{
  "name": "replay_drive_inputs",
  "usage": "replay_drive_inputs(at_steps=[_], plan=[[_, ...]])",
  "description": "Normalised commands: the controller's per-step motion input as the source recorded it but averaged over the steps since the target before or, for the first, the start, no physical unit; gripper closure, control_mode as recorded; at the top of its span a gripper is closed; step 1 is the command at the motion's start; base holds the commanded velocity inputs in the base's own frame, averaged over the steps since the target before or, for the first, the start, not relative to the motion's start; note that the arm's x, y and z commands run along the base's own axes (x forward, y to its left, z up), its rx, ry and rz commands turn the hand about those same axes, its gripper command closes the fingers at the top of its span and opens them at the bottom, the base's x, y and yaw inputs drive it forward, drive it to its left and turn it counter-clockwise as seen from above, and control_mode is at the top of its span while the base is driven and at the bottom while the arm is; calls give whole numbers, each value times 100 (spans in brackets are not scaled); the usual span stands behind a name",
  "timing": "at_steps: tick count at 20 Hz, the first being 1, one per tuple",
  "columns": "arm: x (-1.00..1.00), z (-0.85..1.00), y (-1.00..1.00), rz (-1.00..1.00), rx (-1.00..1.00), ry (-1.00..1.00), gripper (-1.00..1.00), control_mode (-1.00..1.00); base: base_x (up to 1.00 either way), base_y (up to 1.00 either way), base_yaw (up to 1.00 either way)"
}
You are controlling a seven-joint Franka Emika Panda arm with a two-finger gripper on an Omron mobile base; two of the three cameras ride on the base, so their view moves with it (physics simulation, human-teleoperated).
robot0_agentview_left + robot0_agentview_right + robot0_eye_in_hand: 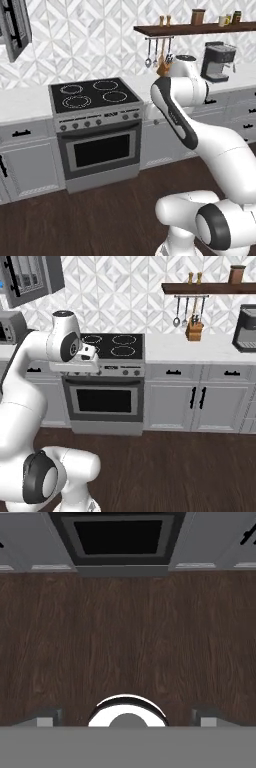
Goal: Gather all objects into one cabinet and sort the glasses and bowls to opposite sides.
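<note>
Arm folded before the stove (pixel 95 97); end effector (pixel 127 719) open and empty, aimed down at the floor (pixel 125 642). Cabinet (pixel 30 278) hangs upper left, door ajar; a mug (pixel 223 20) sits on the far shelf (pixel 195 29). Risk: the long reach to either could clip the bench (pixel 200 348).

Dark matt wood floor (pixel 128 637); glossy black cooktop (pixel 92 95).
</note>
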Motion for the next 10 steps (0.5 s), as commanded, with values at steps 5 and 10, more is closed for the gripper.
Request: replay_drive_inputs(at_steps=[5,10], plan=[[0,0,0,0,0,0,-100,100,50,-53,-4],[0,0,0,0,0,0,-100,100,33,-89,-6]])
